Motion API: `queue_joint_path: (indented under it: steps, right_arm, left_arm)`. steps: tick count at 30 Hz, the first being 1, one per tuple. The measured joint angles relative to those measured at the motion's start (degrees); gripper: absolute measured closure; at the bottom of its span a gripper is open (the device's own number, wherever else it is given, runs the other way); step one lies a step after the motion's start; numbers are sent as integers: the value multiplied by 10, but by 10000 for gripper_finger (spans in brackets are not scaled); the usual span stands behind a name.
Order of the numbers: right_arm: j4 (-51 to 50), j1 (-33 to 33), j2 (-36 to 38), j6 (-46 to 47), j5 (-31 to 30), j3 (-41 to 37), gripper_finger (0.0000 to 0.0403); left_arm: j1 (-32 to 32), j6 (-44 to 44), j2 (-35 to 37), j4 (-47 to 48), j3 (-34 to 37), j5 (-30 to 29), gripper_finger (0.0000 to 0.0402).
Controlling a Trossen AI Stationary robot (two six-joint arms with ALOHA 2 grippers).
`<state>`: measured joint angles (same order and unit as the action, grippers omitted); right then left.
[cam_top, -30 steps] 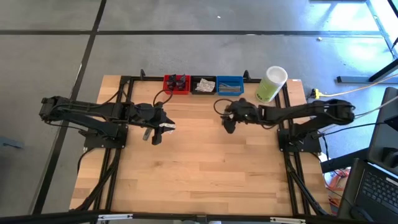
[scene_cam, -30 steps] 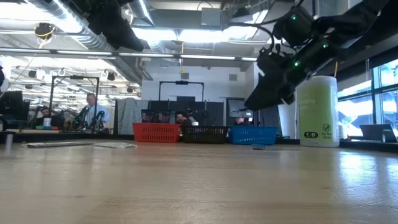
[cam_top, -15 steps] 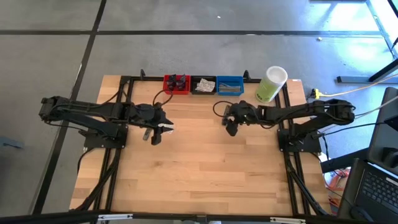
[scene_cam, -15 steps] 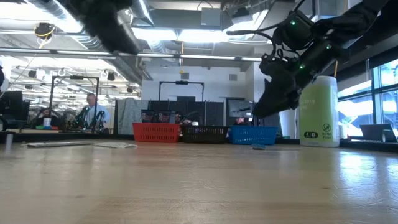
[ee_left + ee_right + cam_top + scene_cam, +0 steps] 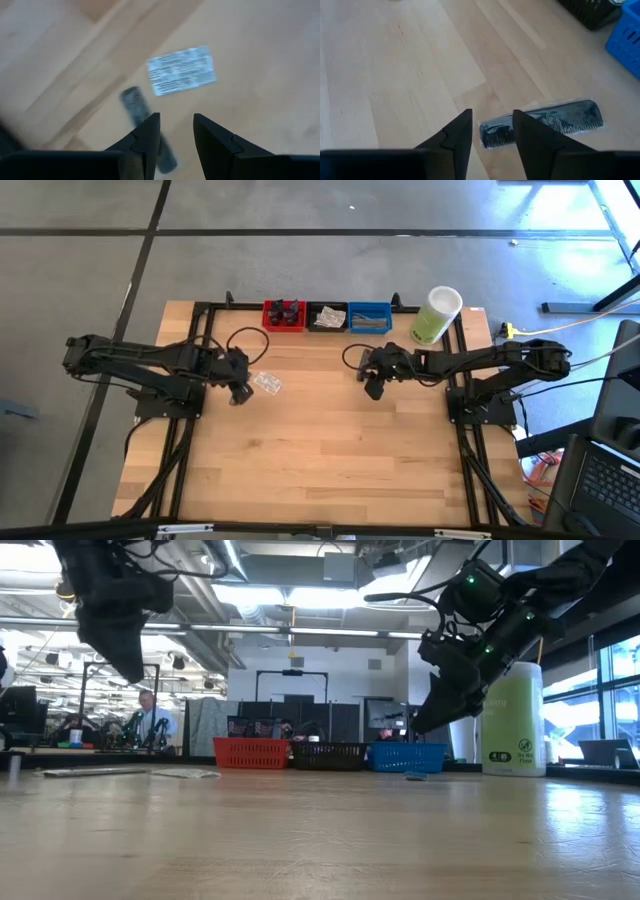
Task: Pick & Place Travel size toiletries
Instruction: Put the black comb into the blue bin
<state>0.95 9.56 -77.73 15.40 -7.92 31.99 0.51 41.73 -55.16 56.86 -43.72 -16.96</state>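
Observation:
A clear packet with white print lies flat on the wood, just right of my left gripper. A dark slim item lies next to it, beside one finger; the view is blurred. My left gripper is open, points steeply down and hangs above the table. My right gripper is open and slants down above a black comb in a clear wrapper. The comb lies flat, one end below the gap between the fingers. In the low view this gripper is clear of the table.
Red, black and blue bins stand in a row at the far edge, holding small items. A tall pale-green container with a white lid stands right of them. Bare wood fills the near half.
My left gripper has drawn back toward the table's left edge, sunk a little, rolled and tipped from a downward slant to steeply downward. The clear packet now shows uncovered beside it. My right gripper has stayed in place and tipped slightly further down.

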Motion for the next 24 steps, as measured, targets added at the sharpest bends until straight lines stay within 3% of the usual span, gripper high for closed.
queue_joint_path:
  steps: [4, 7, 14, 24]
  right_arm:
    - [0, 0, 0, -3, 0, 0, 272]
    - [-1, 0, 0, -9, 0, 0, 281]
    - [-1, 0, 0, -20, -2, 0, 300]
    - [-1, 0, 0, -24, -2, 0, 320]
  left_arm:
    - [0, 38, 0, 32, 0, -51, 288]
    - [0, -7, 0, 38, 0, -69, 288]
    - [-3, -88, -9, 33, 9, -65, 288]
    - [-53, -46, -105, 29, 51, -36, 288]
